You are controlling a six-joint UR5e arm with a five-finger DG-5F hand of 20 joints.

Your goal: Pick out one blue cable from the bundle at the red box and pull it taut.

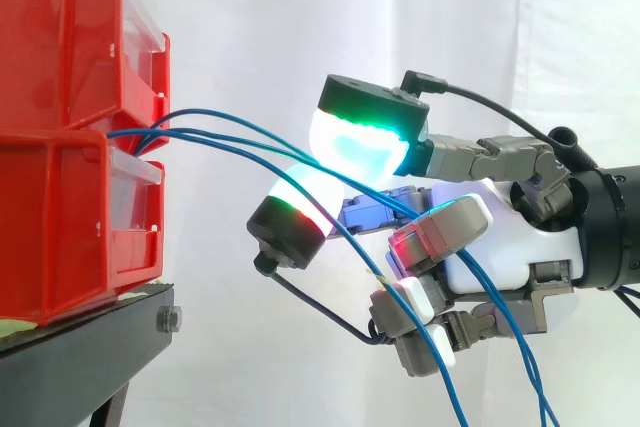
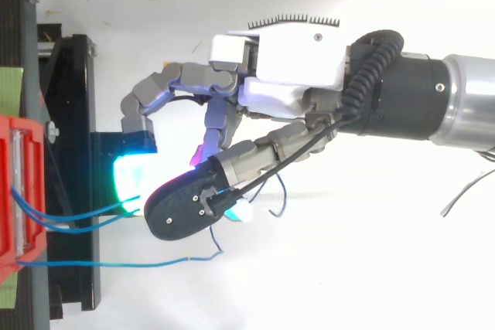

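Note:
Several thin blue cables (image 1: 215, 134) come out between the two stacked red bins (image 1: 60, 57) at the left and run right to my hand (image 1: 500, 247). Two of them (image 2: 77, 218) pass between the green-glowing upper pad (image 1: 360, 142) and the lower pad (image 1: 295, 212), which close together on them. Past the pads the cables run through the curled fingers and hang down to the lower right. A third blue cable (image 2: 116, 263) runs apart from the pinch, below the pads. In the top view the hand (image 2: 286, 75) reaches left toward the bins (image 2: 15, 191).
The bins rest on a black stand (image 1: 90, 332) whose edge lies just left of the fingertips. A white curtain hangs behind. The arm (image 2: 433, 98) enters from the right. Open space lies below and right of the hand.

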